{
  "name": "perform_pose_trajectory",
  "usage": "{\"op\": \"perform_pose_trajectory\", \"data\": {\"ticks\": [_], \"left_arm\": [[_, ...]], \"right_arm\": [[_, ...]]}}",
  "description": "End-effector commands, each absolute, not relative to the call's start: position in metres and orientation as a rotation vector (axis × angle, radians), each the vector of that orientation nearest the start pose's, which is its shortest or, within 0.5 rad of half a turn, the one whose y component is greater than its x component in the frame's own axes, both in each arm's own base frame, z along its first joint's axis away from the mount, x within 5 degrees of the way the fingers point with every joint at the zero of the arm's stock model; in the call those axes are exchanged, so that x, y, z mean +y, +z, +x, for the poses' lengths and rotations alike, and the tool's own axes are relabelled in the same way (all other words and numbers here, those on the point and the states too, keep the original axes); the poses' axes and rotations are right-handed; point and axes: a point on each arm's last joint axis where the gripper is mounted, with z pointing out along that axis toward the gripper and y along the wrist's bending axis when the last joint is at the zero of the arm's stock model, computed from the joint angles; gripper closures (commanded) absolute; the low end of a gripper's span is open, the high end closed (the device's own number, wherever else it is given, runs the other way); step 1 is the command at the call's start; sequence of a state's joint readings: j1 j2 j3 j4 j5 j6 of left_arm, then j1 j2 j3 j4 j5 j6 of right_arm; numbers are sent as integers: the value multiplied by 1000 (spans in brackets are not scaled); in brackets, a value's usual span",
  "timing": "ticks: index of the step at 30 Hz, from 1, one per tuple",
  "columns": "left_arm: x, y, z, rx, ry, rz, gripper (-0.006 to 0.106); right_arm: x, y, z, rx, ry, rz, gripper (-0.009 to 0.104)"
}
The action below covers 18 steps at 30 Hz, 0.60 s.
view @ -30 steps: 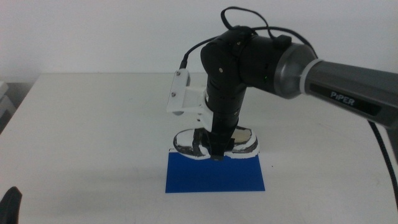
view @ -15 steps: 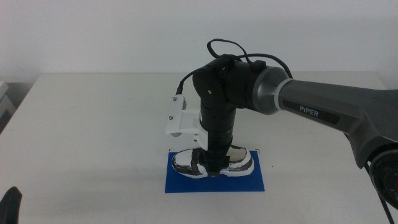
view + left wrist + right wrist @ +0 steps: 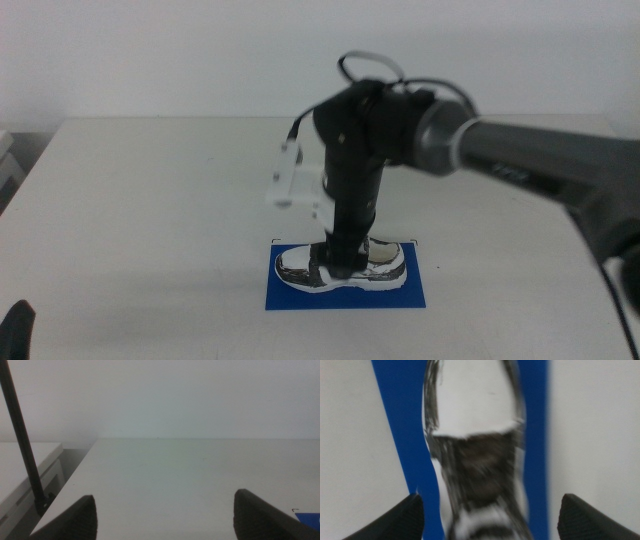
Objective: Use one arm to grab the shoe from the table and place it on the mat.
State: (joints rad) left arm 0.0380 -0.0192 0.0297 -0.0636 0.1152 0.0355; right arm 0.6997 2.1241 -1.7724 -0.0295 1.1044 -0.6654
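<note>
The white sneaker with black-grey patches, the shoe [image 3: 385,262], lies on its sole on the deep-blue mat [image 3: 300,295] in the middle view, toe pointing left. The right arm reaches in from the right and its gripper [image 3: 343,265] points straight down over the shoe's middle. In the right wrist view the shoe [image 3: 475,405] lies on the mat [image 3: 395,420] between the right gripper's [image 3: 490,512] jaws, which stand wider than the shoe and are open. The left gripper [image 3: 165,515] waits at the table's near left edge [image 3: 15,335], open and empty.
The white table [image 3: 150,200] stretches all around the mat. The left wrist view shows the tabletop [image 3: 175,475], a corner of the mat [image 3: 307,519], and a thin black pole [image 3: 22,445] beside a low white shelf off the table's edge.
The right arm lowered the shoe from just above the mat and set it down on the mat. The arm is blurred now. The left gripper has not moved.
</note>
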Motion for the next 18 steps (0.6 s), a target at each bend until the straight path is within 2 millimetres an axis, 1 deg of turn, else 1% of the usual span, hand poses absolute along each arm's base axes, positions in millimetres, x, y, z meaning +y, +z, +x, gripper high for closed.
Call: {"op": "perform_pose_trajectory", "data": {"ticks": [1, 2, 5, 7, 8, 9, 11, 14, 15, 18], "left_arm": [[2, 200, 56, 1525, -17, -64, 7], [2, 200, 56, 1525, -17, -64, 7], [2, 200, 56, 1525, -17, -64, 7], [2, 200, 56, 1525, -17, -64, 7], [2, 200, 56, 1525, -17, -64, 7], [2, 200, 56, 1525, -17, -64, 7], [2, 200, 56, 1525, -17, -64, 7], [2, 200, 56, 1525, -17, -64, 7], [2, 200, 56, 1525, -17, -64, 7], [2, 200, 56, 1525, -17, -64, 7]], "right_arm": [[270, 286, 337, 2166, -37, -1693, 5], [265, 299, 334, 2166, -34, -1646, 5], [240, 346, 325, 2161, -22, -1449, 6], [223, 370, 320, 2164, 2, -1306, 7], [214, 379, 317, 2173, 22, -1223, 8], [202, 390, 313, 2174, 42, -1131, 8], [174, 401, 301, 2167, 67, -961, 10], [130, 417, 277, 2092, 89, -746, 12], [120, 414, 270, 2078, 97, -695, 12], [84, 407, 240, 2018, 96, -541, 13]]}}
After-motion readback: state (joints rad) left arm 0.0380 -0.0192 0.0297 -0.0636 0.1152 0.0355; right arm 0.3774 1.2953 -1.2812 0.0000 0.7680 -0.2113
